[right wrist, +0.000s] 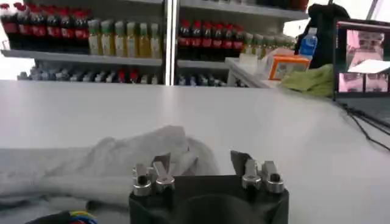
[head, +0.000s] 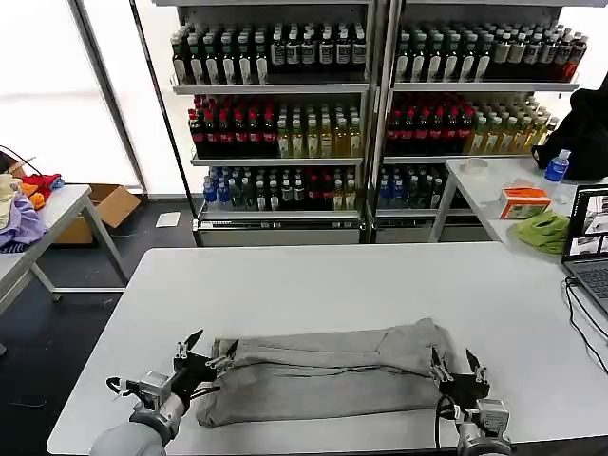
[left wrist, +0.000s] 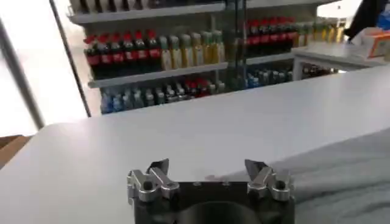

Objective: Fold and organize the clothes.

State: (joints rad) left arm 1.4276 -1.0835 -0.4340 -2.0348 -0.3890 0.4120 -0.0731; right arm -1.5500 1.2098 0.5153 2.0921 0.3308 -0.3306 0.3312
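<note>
Shirt folded lengthwise on table; left claw spread at one end, right claw spread, seemingly touching cloth.

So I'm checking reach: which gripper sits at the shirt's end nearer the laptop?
The right gripper, open at the grey shirt's end toward the laptop; the left gripper is at the opposite end.

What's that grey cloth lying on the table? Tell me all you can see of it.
The grey shirt looks like soft cotton, folded lengthwise into a long, rumpled band lying flat across the near part of the white table. The left gripper sits open at one end, the right gripper open at the other; neither grips it.
</note>
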